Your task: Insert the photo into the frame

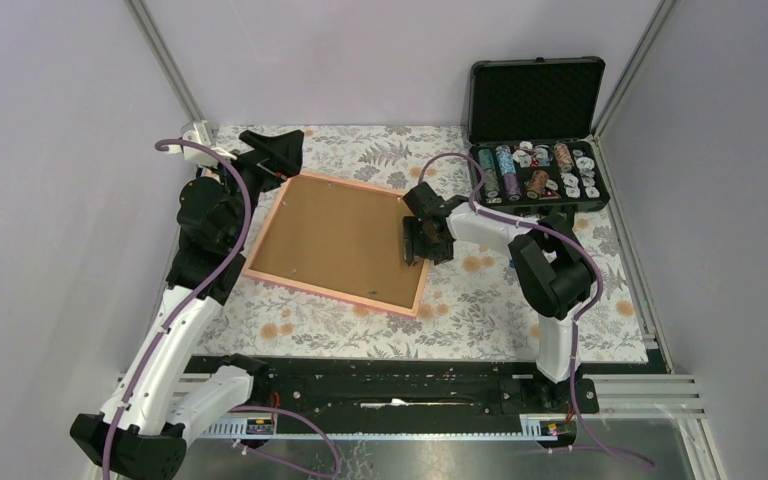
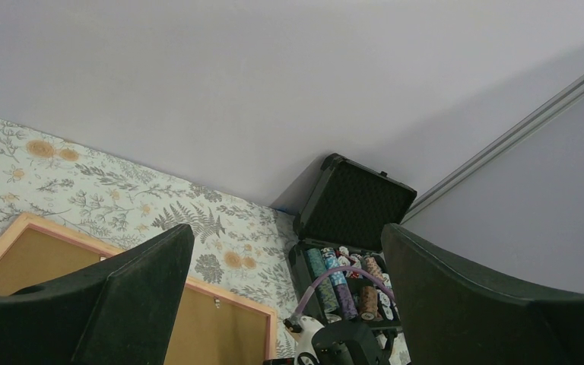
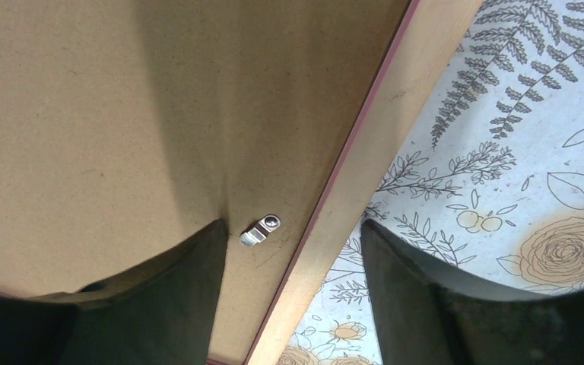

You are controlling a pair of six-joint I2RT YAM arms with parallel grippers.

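Note:
The frame (image 1: 330, 294), with a pink border, lies face down on the floral cloth, and the brown backing board (image 1: 335, 240) fills it. The photo is hidden. My right gripper (image 1: 415, 245) is open and low over the frame's right edge. In the right wrist view its jaws (image 3: 290, 224) straddle that edge (image 3: 372, 144), one finger over the backing board (image 3: 122, 99) beside a small metal clip (image 3: 261, 230). My left gripper (image 1: 285, 150) is open, empty and raised by the frame's far left corner. The left wrist view (image 2: 285, 236) shows the frame's far edge (image 2: 228, 293) below.
An open black case (image 1: 535, 100) with rolls of chips stands at the back right; it also shows in the left wrist view (image 2: 353, 201). Grey walls close in the sides and back. The rail with the arm bases runs along the near edge.

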